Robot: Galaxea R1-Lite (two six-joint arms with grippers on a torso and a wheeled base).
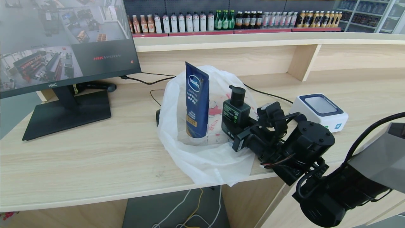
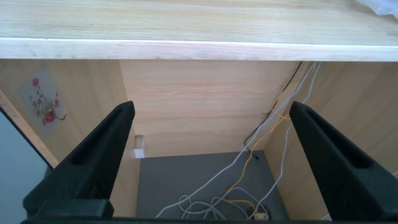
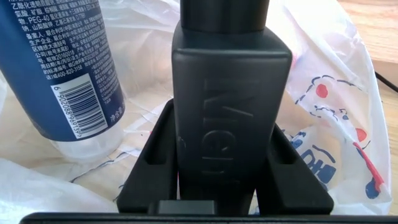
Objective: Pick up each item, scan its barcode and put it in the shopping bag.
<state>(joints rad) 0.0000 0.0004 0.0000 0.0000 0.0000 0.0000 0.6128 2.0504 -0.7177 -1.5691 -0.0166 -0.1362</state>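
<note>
A white plastic shopping bag (image 1: 205,161) lies open on the wooden counter (image 1: 95,158). Inside it a blue tube (image 1: 196,101) stands on its cap. My right gripper (image 1: 234,131) is shut on a black bottle (image 1: 235,110), held upright over the bag's right side. Seen from the right wrist, the black bottle (image 3: 227,124) is clamped in my right gripper (image 3: 224,171), with the blue tube (image 3: 62,62) and the bag (image 3: 323,93) just behind. My left gripper (image 2: 211,162) hangs open and empty below the counter's front edge (image 2: 186,46).
A white barcode scanner box (image 1: 319,110) with a dark window sits right of the bag. A monitor (image 1: 63,41) on a black stand occupies the left, with a handheld scanner (image 1: 95,86) behind it. Cables (image 2: 249,168) hang under the counter. Bottles line a shelf (image 1: 234,20) beyond.
</note>
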